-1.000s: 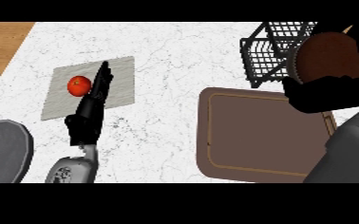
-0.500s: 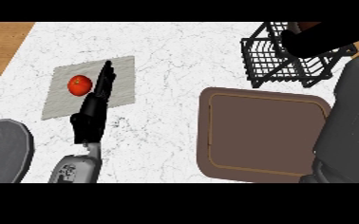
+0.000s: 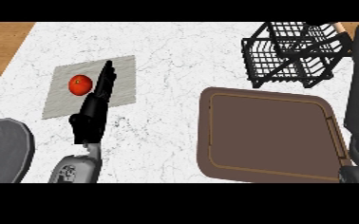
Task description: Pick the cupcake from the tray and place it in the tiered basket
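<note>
The brown tray lies at the lower right with nothing showing on its surface. Beyond it, at the top right, stands the black wire tiered basket. A small tan bit peeks out at the basket's far right corner; I cannot tell what it is. No cupcake shows plainly anywhere. Only a dark grey strip of my right forearm runs along the right edge, and the hand itself is out of the picture. My left hand rests open at the lower left, fingers straight, pointing away.
A red tomato sits on a grey mat, just left of my left hand's fingertips. A wooden strip borders the white marble counter at the far left. A grey rounded shape sits at the lower left edge.
My right hand, which was over the basket with a brown thing in it, has gone out of the picture at the right. The left hand has barely moved.
</note>
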Tool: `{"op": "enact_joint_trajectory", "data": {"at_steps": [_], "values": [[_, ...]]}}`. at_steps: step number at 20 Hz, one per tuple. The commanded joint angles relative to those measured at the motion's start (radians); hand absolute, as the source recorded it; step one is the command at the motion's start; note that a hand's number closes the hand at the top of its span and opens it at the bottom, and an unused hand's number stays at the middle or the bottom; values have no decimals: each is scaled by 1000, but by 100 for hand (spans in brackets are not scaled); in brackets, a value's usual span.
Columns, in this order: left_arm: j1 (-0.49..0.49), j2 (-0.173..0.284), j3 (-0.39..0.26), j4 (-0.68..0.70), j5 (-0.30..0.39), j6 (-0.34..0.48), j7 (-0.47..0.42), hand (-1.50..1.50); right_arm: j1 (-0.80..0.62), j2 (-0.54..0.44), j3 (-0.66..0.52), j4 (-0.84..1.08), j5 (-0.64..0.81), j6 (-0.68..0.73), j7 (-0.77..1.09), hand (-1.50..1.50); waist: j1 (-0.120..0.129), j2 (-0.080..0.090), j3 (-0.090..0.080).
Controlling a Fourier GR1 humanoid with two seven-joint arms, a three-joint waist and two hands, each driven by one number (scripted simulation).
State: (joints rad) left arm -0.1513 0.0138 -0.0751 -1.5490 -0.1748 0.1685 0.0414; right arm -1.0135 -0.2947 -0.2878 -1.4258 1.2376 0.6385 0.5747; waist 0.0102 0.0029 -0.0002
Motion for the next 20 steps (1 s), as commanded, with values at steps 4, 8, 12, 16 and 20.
{"op": "enact_joint_trajectory", "data": {"at_steps": [4,8,12,16,20], "values": [[-8,-13,-20,-36,-18,8,43,0,-2,-105,0,221,3,-132,-99,150,1,-1,0],[-13,-4,-4,-4,-27,22,31,0,8,-10,-169,238,-84,-237,17,-150,-1,1,1],[46,28,31,44,37,-42,-96,0,29,-10,-223,302,-167,-332,-71,-150,3,3,0],[3,15,15,14,7,-17,-17,0,7,-28,-285,311,-237,-404,-84,-150,0,1,1],[-6,17,9,-46,-3,-7,46,0,-24,-44,-367,192,-297,-444,-3,-150,-9,-6,1]]}}
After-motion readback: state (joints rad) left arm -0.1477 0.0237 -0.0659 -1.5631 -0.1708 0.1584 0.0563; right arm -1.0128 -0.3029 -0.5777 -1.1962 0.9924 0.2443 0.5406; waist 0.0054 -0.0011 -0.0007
